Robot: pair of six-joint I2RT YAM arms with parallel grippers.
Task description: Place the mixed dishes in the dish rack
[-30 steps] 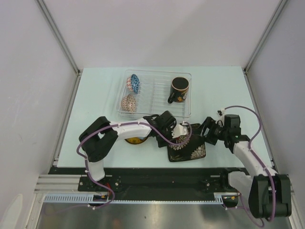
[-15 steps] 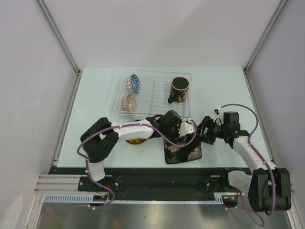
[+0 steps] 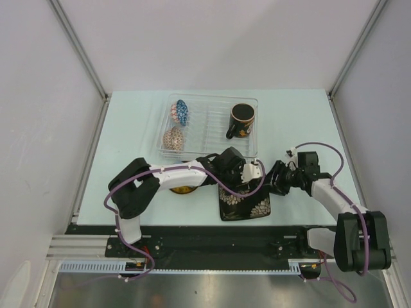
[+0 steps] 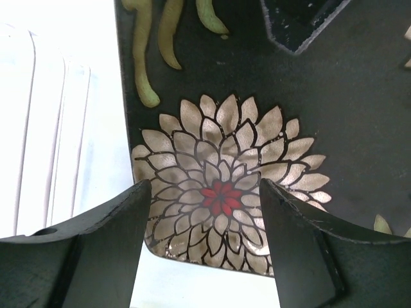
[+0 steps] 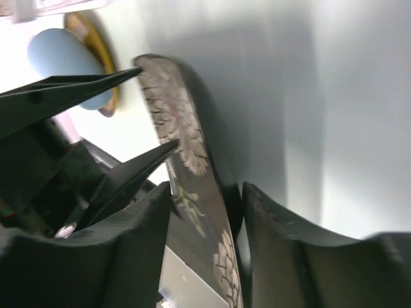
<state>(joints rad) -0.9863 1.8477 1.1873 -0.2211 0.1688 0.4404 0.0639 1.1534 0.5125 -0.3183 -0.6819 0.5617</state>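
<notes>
Item inspected: black floral square plate (image 3: 244, 200).
Plate, location: I see it at the near middle of the table (image 3: 128, 141), just in front of the near right corner of the dish rack (image 3: 205, 128) and outside it, between the two grippers.
Plate, attitude: from overhead it reads as tilted, with the far edge higher. I cannot tell whether the near edge touches the table.
Plate, appearance: glossy black and square with rounded corners. One corner carries a large pale-gold, dark-outlined flower with a red centre, with olive-green leaf strokes above it. More pale blooms run along the rim.
Right gripper (image 3: 275, 182): closing around the plate's right rim. Its wrist view shows the rim passing between the two fingers (image 5: 135, 256), one on each face.
Left gripper (image 3: 255, 172): jaws spread wide at the plate's far edge. Its fingers (image 4: 109, 244) flank the flower without pinching anything.
Rack contents: blue patterned bowl (image 3: 182, 111) and beige patterned bowl (image 3: 173, 138) stand on edge at the left, and the dark mug (image 3: 242, 120) stands upright at the right.
Outside the rack: small yellow plate (image 3: 183, 188) lies partly under the left arm, with the pale blue cup (image 5: 61, 54) at it.
</notes>
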